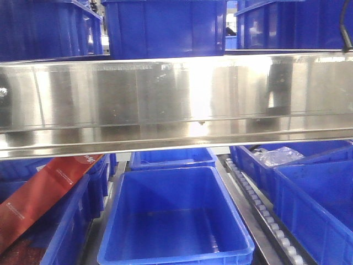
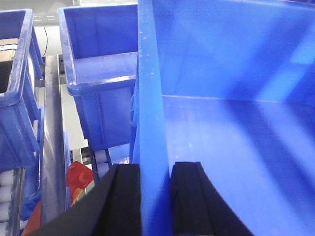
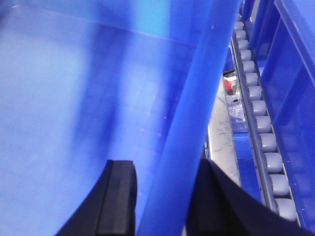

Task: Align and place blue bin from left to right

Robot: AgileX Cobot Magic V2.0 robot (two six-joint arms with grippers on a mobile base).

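A blue bin (image 1: 171,221) sits empty and open-topped in the middle lane below a stainless-steel shelf beam (image 1: 176,99), with its near rim at the bottom of the front view. Neither gripper shows in that view.

In the left wrist view, the left gripper (image 2: 156,196) straddles another blue bin's left wall. One black finger (image 2: 123,201) is outside and the other is inside, and both press against the plastic, so the wall is pinched between them. Beyond that wall stands a neighbouring blue bin (image 2: 103,98), apart from the held one, with a red package (image 2: 78,179) lower down beside it.

In the right wrist view, the right gripper (image 3: 167,196) straddles the right wall in the same way. Its fingers (image 3: 120,196) lie close against each side of the rim and grip it. A roller track (image 3: 261,118) runs just beside that wall.

In the front view, a second blue bin (image 1: 174,158) sits right behind the middle-lane one. A red bag (image 1: 44,193) leans in the bins on the left. On the right, a clear plastic bag (image 1: 278,156) lies in a bin past the rollers. Darker blue bins (image 1: 165,27) stand on the shelf above.
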